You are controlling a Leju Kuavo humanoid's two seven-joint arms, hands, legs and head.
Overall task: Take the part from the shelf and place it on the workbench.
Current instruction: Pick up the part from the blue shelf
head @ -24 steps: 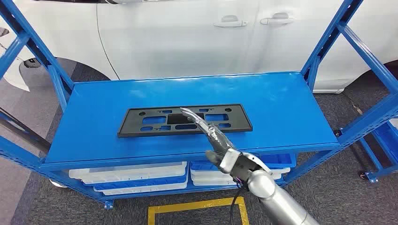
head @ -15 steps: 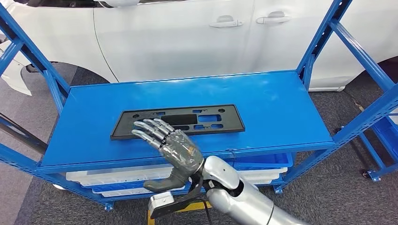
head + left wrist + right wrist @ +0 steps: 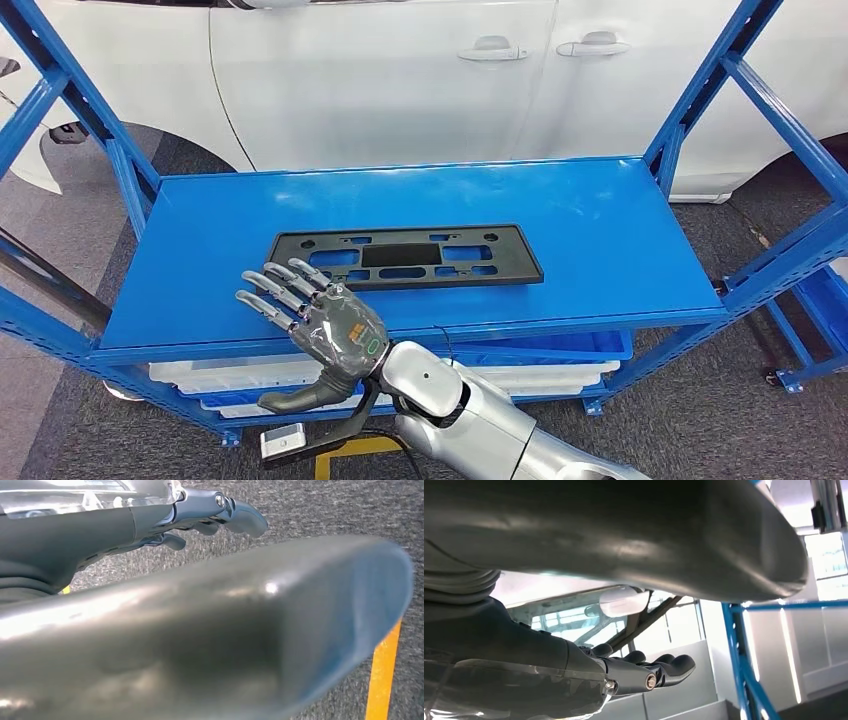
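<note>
Black flat rectangular part [image 3: 405,258] with cutouts, lying flat mid-shelf [image 3: 600,230], long side along front edge.

No legible text, labels or nos. anywhere.

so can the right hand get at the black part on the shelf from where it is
Probably yes. The right hand hovers open over the shelf's front edge, beside the black part, and nothing lies between them on the blue top.

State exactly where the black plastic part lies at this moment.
In the head view, the black part lies flat near the middle of the blue shelf, just beyond the right hand.
</note>
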